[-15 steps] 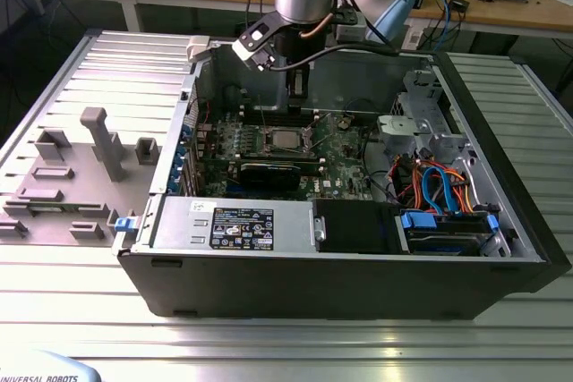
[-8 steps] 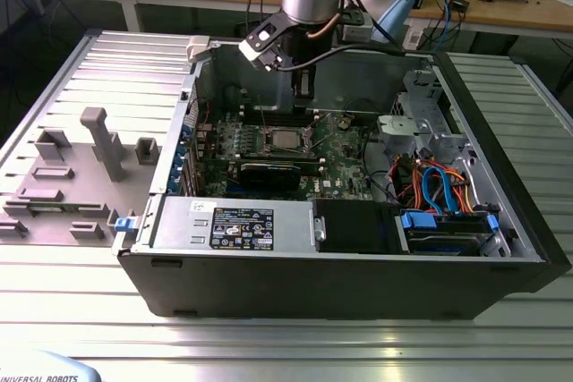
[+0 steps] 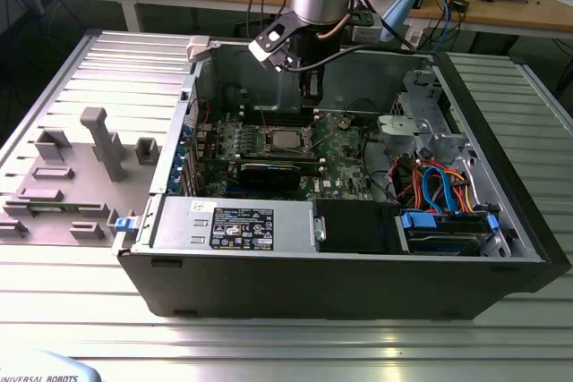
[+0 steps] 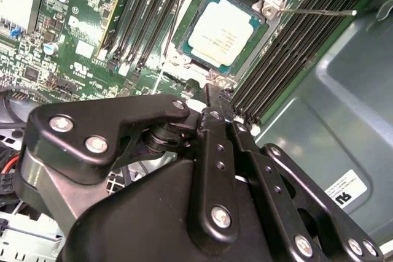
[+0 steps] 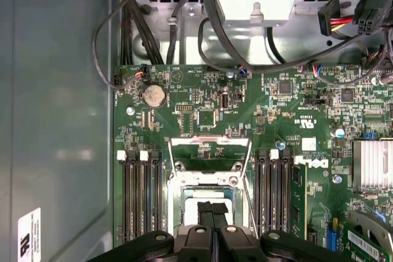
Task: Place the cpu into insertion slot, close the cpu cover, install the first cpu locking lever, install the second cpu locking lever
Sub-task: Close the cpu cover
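Since the small square silver-topped cpu (image 4: 221,32) already sits flat in the square silver-rimmed insertion slot (image 4: 256,38), I'd call step one done.

Going from the exterior view's left, grey plastic fixture blocks (image 3: 98,136) stand on the ribbed metal surface (image 3: 269,346). They're well away from the slot, outside the open black computer case (image 3: 313,288).

In the first wrist view the thin silver cpu cover (image 5: 209,141) is tipped up off the slot at one edge. So closing it is left to do, and both levers too. One thin wire lever (image 4: 319,11) pokes out sideways from a slot corner.

The black gripper (image 5: 213,208) hovers right over the slot, jaws pinched together with nothing between them as far as I can see.

Room looks tight: long black memory slots (image 5: 141,194) flank the slot on both sides. A blue and orange cable bundle (image 3: 439,185) lies further off toward the exterior view's right.
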{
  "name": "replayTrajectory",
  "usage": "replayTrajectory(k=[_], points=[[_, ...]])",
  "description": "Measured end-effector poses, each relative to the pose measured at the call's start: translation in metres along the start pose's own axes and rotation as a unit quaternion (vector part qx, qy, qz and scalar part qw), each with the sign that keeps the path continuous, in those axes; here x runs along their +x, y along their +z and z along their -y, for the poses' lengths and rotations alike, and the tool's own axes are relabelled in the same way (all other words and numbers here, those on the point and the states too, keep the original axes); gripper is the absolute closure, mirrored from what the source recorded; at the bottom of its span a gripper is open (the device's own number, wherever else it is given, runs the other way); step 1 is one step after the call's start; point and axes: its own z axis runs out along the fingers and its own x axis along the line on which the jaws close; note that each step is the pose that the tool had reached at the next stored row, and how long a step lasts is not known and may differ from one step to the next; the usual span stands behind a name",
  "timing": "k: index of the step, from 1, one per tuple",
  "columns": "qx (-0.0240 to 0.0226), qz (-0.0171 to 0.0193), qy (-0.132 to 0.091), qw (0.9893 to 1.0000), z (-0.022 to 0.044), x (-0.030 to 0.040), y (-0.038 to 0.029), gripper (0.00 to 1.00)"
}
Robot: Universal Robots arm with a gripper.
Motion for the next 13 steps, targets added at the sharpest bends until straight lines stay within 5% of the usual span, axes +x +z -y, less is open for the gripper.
replayTrajectory(k=[13], points=[[0.0, 0.0, 0.0, 1.0, -0.0038, 0.0, 0.0001, 0.89]])
